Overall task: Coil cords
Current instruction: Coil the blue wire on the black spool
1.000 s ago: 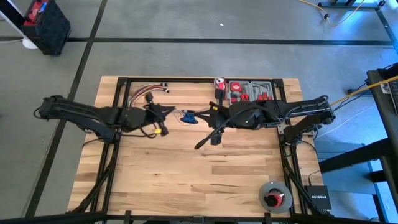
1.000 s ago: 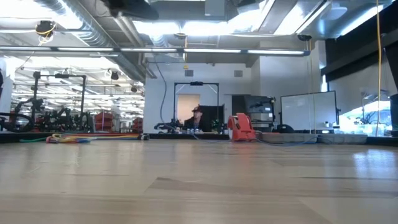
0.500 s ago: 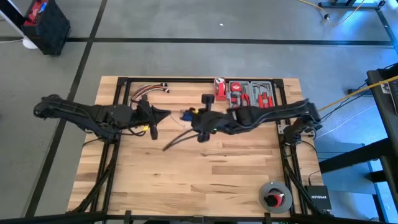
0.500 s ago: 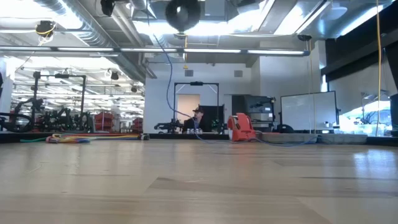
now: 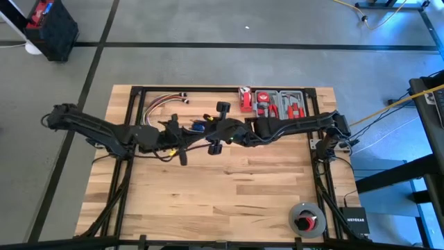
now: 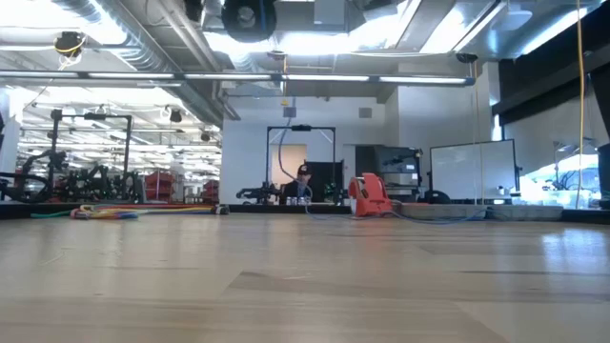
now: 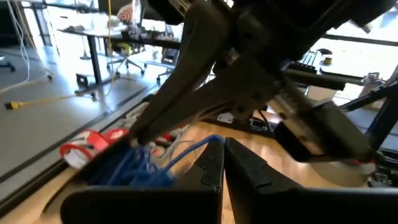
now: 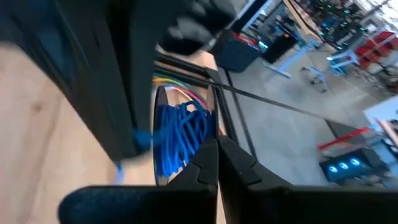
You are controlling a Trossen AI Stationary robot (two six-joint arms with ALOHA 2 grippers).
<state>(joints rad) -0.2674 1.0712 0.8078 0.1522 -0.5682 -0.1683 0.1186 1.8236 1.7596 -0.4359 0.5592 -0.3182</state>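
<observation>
The thin blue cord (image 5: pixel 198 126) is bunched in a loose coil (image 8: pixel 180 137) high above the table's far middle, between my two grippers. My left gripper (image 5: pixel 189 131) comes from the left and is shut at one strand. My right gripper (image 5: pixel 209 132) comes from the right and is shut at the coil (image 7: pixel 127 169). A thin loop of cord (image 6: pixel 282 157) hangs down in the low view. A small black round disc (image 5: pixel 222 106) shows beside my right gripper. My left gripper pinches a single strand (image 7: pixel 210 140) that runs out of the coil, right at its fingertips. The fingers point about level toward the table's right. The strand curves slack back to the bundle, clear of the table. My right gripper meets the coil's side (image 8: pixel 186 152) at its fingertips, slanting down from the table's right. The fingers themselves hide the exact pinch. The coil hangs in front of them, lifted clear of the table.
A thick bundle of red, yellow and white wires (image 5: pixel 163 103) lies at the far left of the table. A tray of red-handled tools (image 5: pixel 279 103) stands at the far edge. A tape roll (image 5: pixel 307 220) sits inside the near right corner. The near half of the table is otherwise bare wood.
My right gripper has gone toward the table's left and down, carrying the blue coil up to my left gripper. My left gripper has rolled and shifted a little toward the right. The black disc has come into the top of the low view and drifted left.
</observation>
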